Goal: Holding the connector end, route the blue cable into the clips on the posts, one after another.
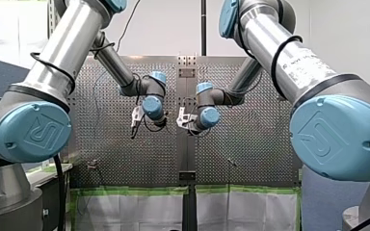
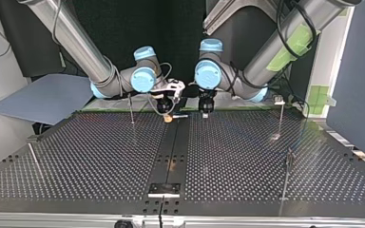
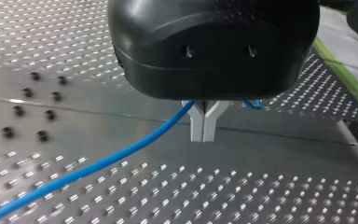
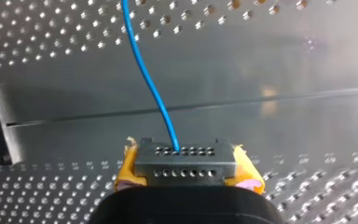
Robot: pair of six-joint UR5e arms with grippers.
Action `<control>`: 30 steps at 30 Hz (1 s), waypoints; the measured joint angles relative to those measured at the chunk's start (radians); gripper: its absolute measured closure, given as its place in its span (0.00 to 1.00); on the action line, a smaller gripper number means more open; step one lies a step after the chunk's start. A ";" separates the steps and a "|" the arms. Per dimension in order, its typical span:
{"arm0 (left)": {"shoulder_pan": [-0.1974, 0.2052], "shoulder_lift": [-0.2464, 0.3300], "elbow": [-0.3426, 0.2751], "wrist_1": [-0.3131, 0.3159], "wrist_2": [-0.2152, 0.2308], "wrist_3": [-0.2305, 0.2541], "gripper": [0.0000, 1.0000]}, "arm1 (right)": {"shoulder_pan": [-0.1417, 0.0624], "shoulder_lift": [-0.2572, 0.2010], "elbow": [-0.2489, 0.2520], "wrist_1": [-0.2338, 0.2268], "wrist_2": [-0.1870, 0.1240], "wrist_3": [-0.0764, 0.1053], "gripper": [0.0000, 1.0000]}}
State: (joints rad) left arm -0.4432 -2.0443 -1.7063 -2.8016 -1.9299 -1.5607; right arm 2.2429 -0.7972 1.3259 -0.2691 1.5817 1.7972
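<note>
Connector [image 4: 184, 161] sits pinched in my right gripper [image 4: 186, 169], blue cable [image 4: 149, 84] running out ahead. My left gripper [image 3: 203, 126] is closed round that cable. Routing looks unstarted, so the next move means carrying the cable, kept taut, to a first post [image 2: 131, 109].

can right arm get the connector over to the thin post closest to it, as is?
Probably yes. My right claw, shut on the connector, hangs some way from that post, only bare table between. My left claw, shut around the blue cable, may limit slack.
</note>
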 joint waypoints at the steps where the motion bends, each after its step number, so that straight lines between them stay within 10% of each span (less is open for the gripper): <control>1: -0.004 -0.008 0.000 0.005 -0.001 0.004 1.00 | -0.001 0.001 0.007 -0.008 0.000 0.000 1.00; 30: -0.117 -0.242 0.000 0.195 -0.015 -0.054 1.00 | -0.059 0.038 0.239 -0.232 0.027 -0.024 1.00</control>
State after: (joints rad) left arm -0.5604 -2.2865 -1.7068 -2.6067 -1.9445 -1.6149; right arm 2.1838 -0.7593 1.5644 -0.5013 1.6084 1.7732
